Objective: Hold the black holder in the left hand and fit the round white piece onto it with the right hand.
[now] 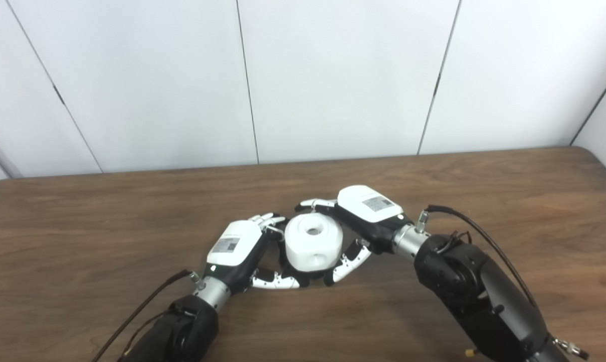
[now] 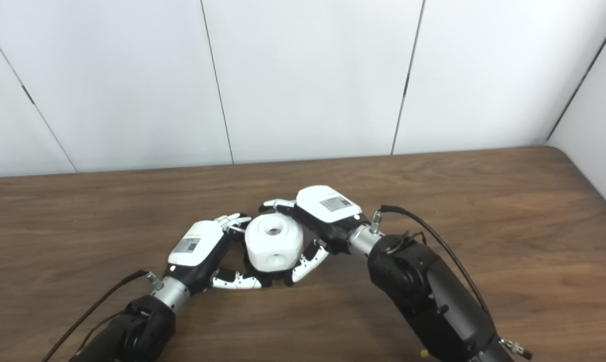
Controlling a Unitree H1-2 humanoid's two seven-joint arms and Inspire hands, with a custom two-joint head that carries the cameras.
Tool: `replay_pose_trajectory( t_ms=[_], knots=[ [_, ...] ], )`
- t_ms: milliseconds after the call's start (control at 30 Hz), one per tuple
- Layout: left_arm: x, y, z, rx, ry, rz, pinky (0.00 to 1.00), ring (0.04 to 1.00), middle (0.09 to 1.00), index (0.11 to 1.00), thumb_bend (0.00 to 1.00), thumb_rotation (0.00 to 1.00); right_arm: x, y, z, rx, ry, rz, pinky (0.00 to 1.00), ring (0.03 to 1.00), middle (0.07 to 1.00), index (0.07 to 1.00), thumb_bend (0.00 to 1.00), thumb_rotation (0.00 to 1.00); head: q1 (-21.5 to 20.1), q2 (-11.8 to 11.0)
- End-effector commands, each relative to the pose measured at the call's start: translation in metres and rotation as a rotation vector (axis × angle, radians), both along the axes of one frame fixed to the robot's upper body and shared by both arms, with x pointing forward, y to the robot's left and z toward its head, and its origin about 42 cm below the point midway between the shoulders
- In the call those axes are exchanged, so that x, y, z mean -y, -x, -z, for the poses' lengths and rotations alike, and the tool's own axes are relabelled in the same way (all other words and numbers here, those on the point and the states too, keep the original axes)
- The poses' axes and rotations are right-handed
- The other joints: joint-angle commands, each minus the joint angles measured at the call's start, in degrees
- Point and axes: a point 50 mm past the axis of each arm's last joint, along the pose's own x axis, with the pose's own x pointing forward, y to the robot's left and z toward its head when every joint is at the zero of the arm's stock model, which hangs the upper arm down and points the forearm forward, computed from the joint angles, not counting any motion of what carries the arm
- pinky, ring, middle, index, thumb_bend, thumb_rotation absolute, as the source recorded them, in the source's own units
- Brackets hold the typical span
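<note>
The round white piece, with a hole in its top and another in its front, stands at the middle of the table between my two hands. My right hand is shut on it, fingers behind and thumb in front. My left hand closes in from the left, its thumb low at the piece's base. The black holder is almost wholly hidden under the white piece; only a dark edge shows beside my left hand's fingers. It also shows in the right eye view.
The brown wooden table runs wide on both sides of the hands. White wall panels stand behind its far edge. Black cables run along both forearms.
</note>
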Motion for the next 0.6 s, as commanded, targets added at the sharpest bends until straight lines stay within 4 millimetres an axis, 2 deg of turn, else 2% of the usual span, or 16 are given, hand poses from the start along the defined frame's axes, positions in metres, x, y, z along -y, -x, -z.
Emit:
replay_pose_trajectory(
  t_ms=[0, 233, 400, 567],
  knots=[
    [-0.006, 0.034, 0.058, -0.237, -0.211, 0.038, 0.9, 0.899, 0.843, 0.485, 0.52, 0.06, -0.004, -0.003, -0.027, 0.105, -0.046, -0.013, 0.58, 0.694, 0.761, 0.904, 0.85, 0.26, 0.18, 0.08],
    [-0.007, 0.034, 0.057, -0.248, -0.213, 0.031, 0.92, 0.91, 0.852, 0.485, 0.52, 0.06, 0.001, -0.006, -0.027, 0.097, -0.083, -0.001, 0.61, 0.736, 0.82, 0.99, 0.86, 0.25, 0.17, 0.05],
    [-0.008, 0.033, 0.058, -0.242, -0.207, 0.029, 0.92, 0.904, 0.848, 0.485, 0.52, 0.06, 0.011, -0.009, -0.028, 0.111, -0.112, 0.016, 0.6, 0.756, 0.869, 1.0, 0.92, 0.27, 0.28, -0.05],
    [-0.011, 0.031, 0.058, -0.242, -0.198, 0.028, 0.92, 0.908, 0.847, 0.485, 0.52, 0.06, 0.027, -0.011, -0.039, 0.11, -0.134, 0.055, 0.64, 0.804, 0.985, 1.0, 0.97, 0.29, 0.24, -0.08]
  ],
)
